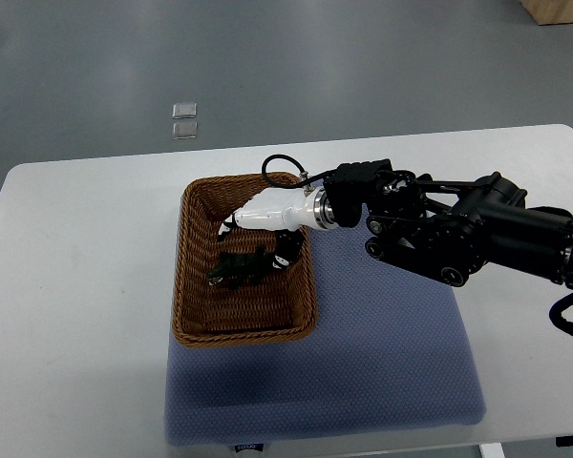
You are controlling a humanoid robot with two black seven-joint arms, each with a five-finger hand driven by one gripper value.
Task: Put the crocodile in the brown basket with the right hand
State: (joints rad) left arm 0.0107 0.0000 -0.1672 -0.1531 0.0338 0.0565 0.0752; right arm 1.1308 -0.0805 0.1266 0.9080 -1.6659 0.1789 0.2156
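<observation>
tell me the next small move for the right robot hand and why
Probably release any grip and lift the right robot hand straight up: the crocodile already lies on the floor of the brown basket, with the hand low at its end.

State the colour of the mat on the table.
The mat is blue; the top view shows it.
</observation>
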